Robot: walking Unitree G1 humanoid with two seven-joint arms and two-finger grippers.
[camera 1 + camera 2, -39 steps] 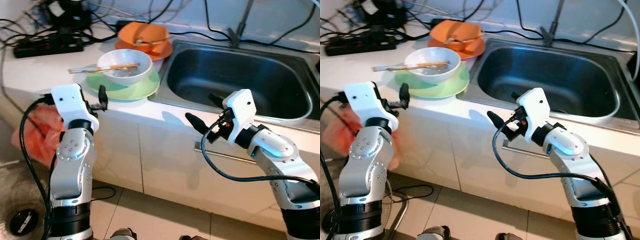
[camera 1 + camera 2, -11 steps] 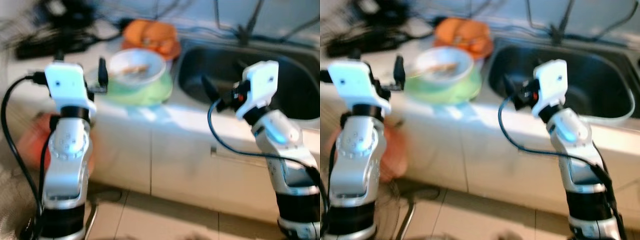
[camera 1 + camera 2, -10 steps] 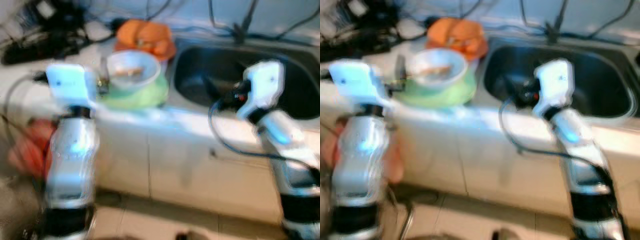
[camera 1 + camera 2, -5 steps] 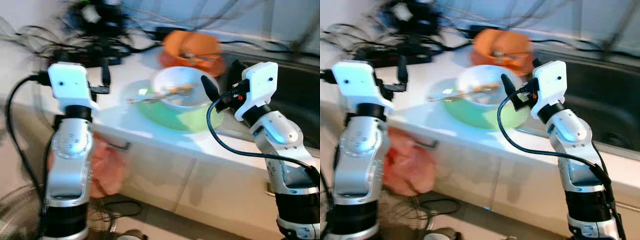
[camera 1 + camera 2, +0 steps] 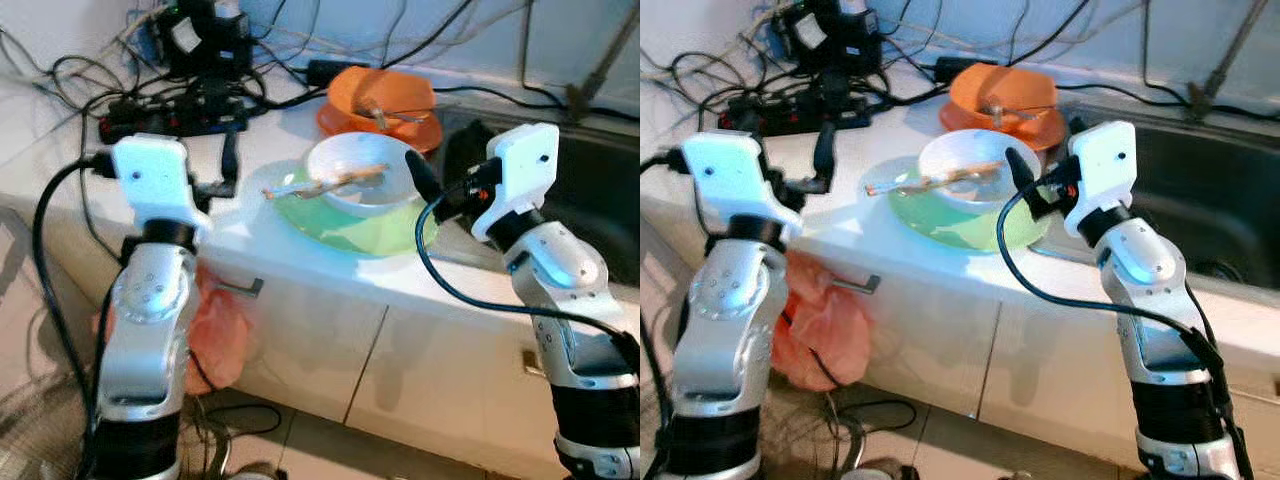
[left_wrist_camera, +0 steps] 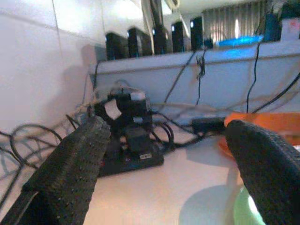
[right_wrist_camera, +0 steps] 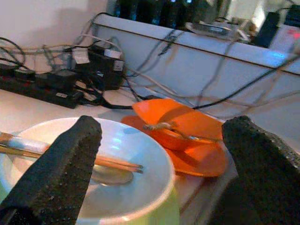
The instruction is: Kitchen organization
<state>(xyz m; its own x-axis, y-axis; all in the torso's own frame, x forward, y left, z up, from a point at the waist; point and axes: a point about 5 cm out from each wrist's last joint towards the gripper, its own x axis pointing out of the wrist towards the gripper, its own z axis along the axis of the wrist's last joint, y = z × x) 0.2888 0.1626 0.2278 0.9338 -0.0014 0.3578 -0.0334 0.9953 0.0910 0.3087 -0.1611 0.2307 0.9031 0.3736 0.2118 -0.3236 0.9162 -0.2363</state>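
Observation:
A white bowl [image 5: 360,170] holding chopsticks [image 5: 320,183] and a spoon [image 7: 110,176] sits on a green plate [image 5: 340,222] on the white counter. Behind it an orange bowl [image 5: 380,92] rests on an orange plate [image 5: 345,118]. My right gripper [image 5: 445,155] hovers open at the white bowl's right side, fingers spread toward both bowls [image 7: 164,126]. My left gripper [image 5: 225,175] is open and empty above the counter, left of the green plate, pointing at the back wall [image 6: 168,126].
The steel sink [image 5: 600,190] lies to the right of the dishes. Black power strips [image 5: 170,115] and tangled cables crowd the counter's back left. An orange plastic bag [image 5: 215,335] hangs from a cabinet handle [image 5: 235,287] under the counter edge.
The view has swung left and sharpened, so the dishes now sit in the centre. Both arms have risen from the cabinet front to counter height; the right gripper is now beside the white bowl.

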